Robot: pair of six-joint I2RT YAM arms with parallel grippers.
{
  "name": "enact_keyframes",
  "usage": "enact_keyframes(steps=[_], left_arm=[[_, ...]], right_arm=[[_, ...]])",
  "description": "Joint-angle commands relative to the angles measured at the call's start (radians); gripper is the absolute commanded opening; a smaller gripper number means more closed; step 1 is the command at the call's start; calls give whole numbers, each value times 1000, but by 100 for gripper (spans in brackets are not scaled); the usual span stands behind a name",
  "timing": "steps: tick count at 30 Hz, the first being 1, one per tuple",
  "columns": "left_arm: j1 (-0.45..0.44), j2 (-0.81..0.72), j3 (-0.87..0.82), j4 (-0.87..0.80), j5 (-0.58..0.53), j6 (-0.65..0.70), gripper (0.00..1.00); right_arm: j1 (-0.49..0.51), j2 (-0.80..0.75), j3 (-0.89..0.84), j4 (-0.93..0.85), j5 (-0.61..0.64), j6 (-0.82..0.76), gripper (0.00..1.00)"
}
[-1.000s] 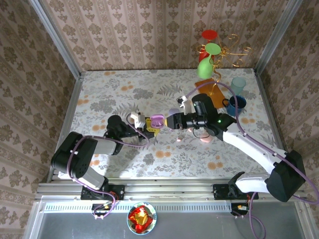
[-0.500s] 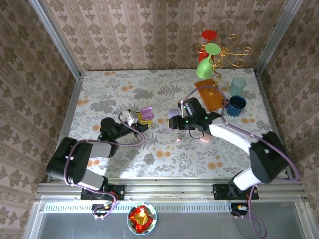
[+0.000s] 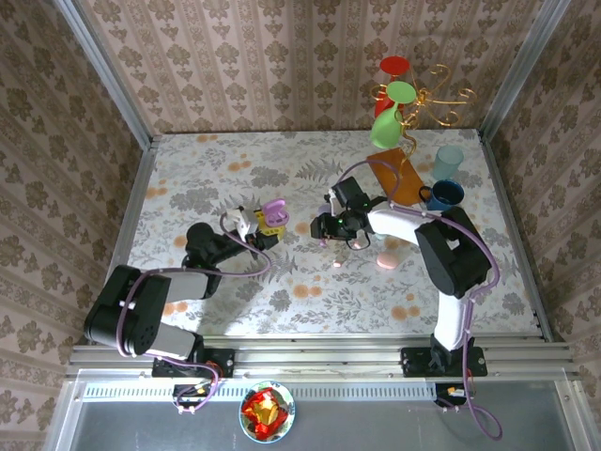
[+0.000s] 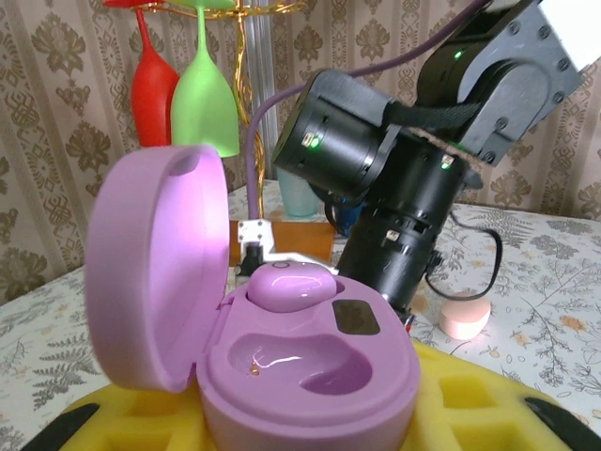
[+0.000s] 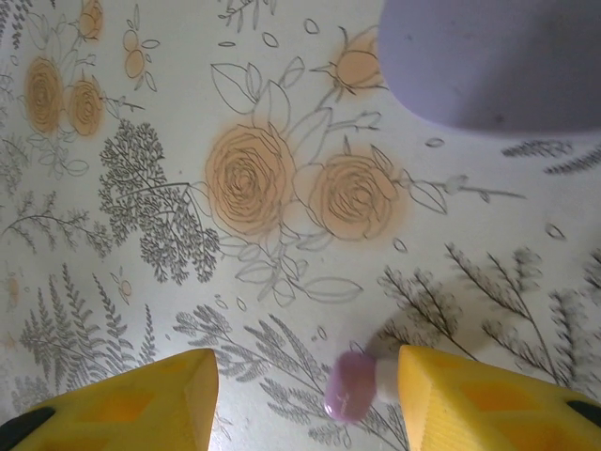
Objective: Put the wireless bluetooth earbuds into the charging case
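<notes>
My left gripper (image 4: 305, 415) is shut on an open lilac charging case (image 4: 310, 376), its yellow fingers (image 4: 488, 409) under the case's base. One lilac earbud (image 4: 286, 282) sits in the far slot, and the near slot is empty. From above, the case (image 3: 275, 209) is held left of centre by the left gripper (image 3: 266, 224). My right gripper (image 3: 322, 228) points down at the table just right of it. In the right wrist view the right gripper (image 5: 305, 376) is open. A second lilac earbud (image 5: 349, 395) lies on the tablecloth between its fingers, against the right finger (image 5: 470, 404).
A pink round case (image 3: 386, 260) lies right of the right gripper, with a tiny pinkish bud (image 3: 336, 264) beside it. A greyish-lilac rounded object (image 5: 488, 56) lies beyond the right fingers. A glass rack (image 3: 399, 94), orange tray (image 3: 394, 174), blue mug (image 3: 446, 195) and teal cup (image 3: 449, 160) stand back right.
The right gripper left the case, dropped to the table and opened wider around the loose earbud. The left gripper moved the case forward and to the left.
</notes>
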State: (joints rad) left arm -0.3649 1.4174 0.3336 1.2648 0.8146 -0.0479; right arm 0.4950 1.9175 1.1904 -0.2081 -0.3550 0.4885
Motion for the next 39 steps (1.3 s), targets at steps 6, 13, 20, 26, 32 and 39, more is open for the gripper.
enact_keyframes(steps=[6, 13, 20, 26, 32, 39], left_arm=[[1, -22, -7, 27, 30, 15, 24], [-2, -22, -14, 27, 29, 25, 24], [-1, -33, -19, 25, 31, 25, 23], [0, -29, -19, 25, 29, 25, 23], [-1, -26, -15, 25, 30, 24, 23], [-2, -21, -12, 25, 38, 29, 23]], right_arm=[[-19, 114, 69, -1, -109, -22, 55], [-24, 104, 20, 15, -139, -15, 54], [-20, 34, -80, 79, -175, 16, 54], [-11, -11, -140, 87, -186, 26, 54], [13, -55, -185, 105, -210, 43, 54], [28, -69, -189, 81, -150, 28, 54]])
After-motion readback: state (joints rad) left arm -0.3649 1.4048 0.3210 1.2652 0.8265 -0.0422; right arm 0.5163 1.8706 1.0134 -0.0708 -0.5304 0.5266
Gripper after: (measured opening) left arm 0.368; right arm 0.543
